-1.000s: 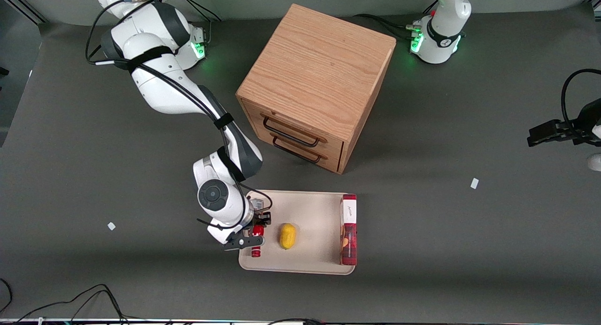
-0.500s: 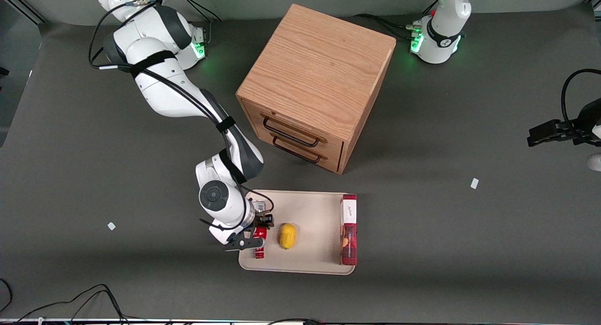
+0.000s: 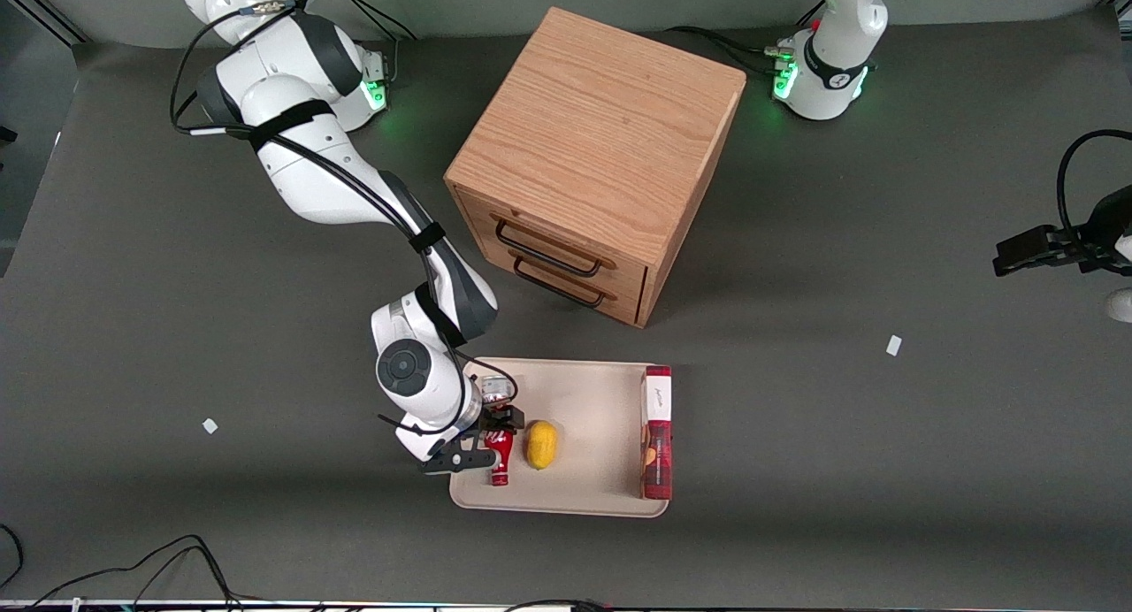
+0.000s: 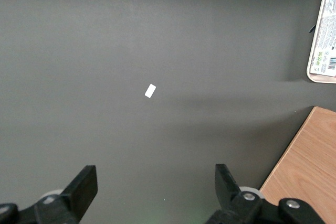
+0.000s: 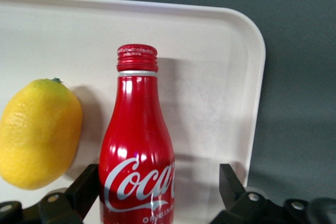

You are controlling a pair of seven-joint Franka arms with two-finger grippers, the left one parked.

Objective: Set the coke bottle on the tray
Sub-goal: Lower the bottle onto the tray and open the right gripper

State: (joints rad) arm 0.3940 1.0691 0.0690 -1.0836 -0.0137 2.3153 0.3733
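You have a dark grey surface [image 3: 840, 470] carrying everything. The biggest thing on it is the wooden drawer cabinet [image 3: 594, 156], farther from the front camera than the tray, its two black-handled drawer fronts turned toward the tray. The beige tray [image 3: 591, 391] lies flat on the surface, nearer the front camera than the cabinet; in the wrist view you see its rounded corner and low rim [image 5: 247, 77].

On the tray, along the edge toward the parked arm's end of the surface, you have a long red box [image 3: 657, 435] with a white end, lying flat. Your claw [image 3: 485, 437] is over the tray's edge toward the working arm's end, wrist just above it.

The coke bottle [image 3: 500, 453] is on the tray between the claw's fingers [image 5: 89, 184], its cap pointing toward the front camera. In the wrist view the bottle [image 5: 137, 156] touches one finger while the other finger stands clear of it with a gap, so the claw is spread apart and not clamping. The bottle already rests on the tray floor.

A yellow lemon [image 3: 541, 444] lies on the tray just beside the bottle, apart from it, between bottle and box; the wrist view shows it too [image 5: 39, 135].

Two small white scraps lie on the surface, one [image 3: 894, 346] toward the parked arm's end and one [image 3: 210, 426] toward the working arm's.
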